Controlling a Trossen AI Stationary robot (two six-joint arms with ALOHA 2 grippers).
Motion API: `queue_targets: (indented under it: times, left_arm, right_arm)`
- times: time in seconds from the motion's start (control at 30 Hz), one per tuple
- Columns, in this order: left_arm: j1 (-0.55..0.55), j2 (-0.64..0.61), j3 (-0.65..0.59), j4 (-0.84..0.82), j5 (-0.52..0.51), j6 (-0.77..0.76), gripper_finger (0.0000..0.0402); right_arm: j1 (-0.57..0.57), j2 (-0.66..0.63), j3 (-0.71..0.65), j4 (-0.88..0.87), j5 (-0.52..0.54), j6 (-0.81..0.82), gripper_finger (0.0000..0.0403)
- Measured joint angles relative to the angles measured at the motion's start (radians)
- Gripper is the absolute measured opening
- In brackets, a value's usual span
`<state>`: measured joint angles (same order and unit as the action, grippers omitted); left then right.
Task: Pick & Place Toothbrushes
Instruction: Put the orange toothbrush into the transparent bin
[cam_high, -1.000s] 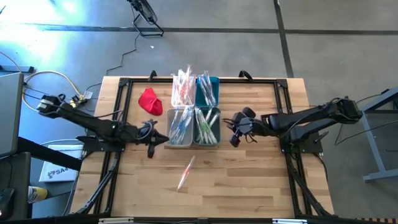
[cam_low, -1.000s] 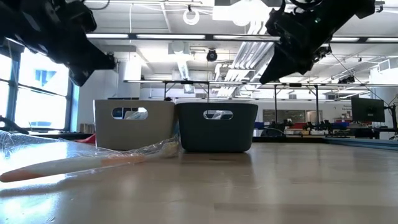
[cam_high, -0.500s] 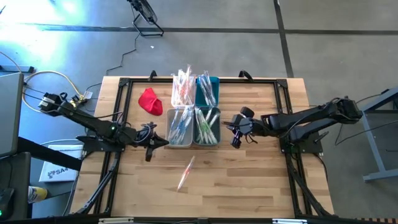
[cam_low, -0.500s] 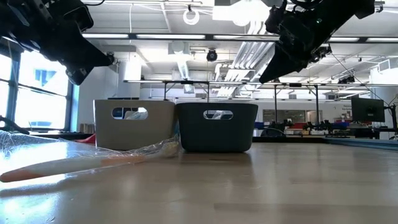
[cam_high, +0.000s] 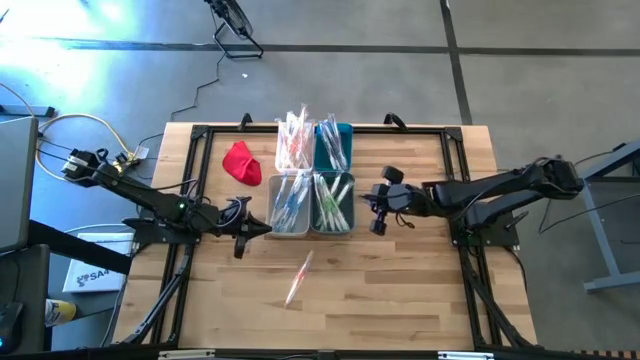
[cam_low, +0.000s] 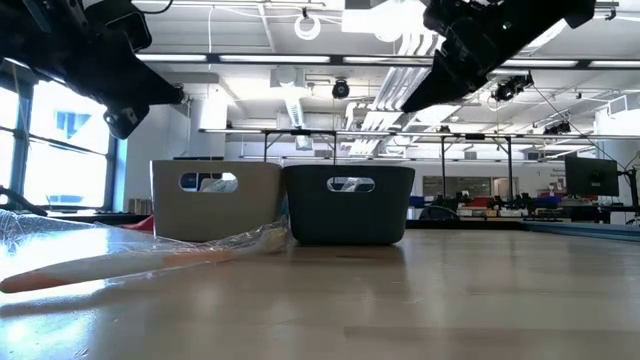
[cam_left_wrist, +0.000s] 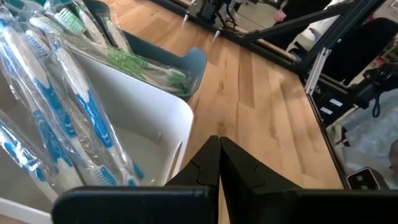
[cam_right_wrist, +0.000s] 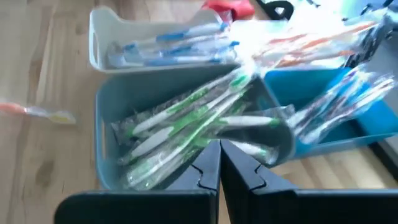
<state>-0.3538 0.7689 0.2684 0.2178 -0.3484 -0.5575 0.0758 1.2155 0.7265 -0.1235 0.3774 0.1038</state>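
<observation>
Now your left gripper (cam_high: 262, 229), pressed together and empty, sits at nine o'clock of the bins (cam_high: 311, 203); your right gripper (cam_high: 372, 203), also pressed together, at three o'clock.

Four small bins (cam_high: 312, 172) sit together mid-tabletop (cam_high: 420, 290), each packed with wrapped toothbrushes (cam_high: 290, 200). One orange-handled toothbrush (cam_high: 298, 278) lies alone nearer the front edge. The left tool (cam_high: 252, 229) hangs just left of the bins, the right tool (cam_high: 375, 205) just right (both pinched together). A red cloth (cam_high: 240, 160) lies left of the bins.
</observation>
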Motion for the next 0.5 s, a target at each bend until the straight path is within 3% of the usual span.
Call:
queue_targets:
  times: [0.33, 0.5]
  left_arm:
    - [0.000, 0.000, 0.000, -0.003, 0.000, 0.000, 0.0003]
    - [0.000, 0.000, 0.000, 0.004, 0.000, -0.001, 0.0003]
  right_arm:
    - [0.000, -0.218, -0.082, 0.016, 0.006, -0.055, 0.0003]
    - [0.001, -0.385, -0.215, 0.186, -0.065, -0.081, 0.0003]
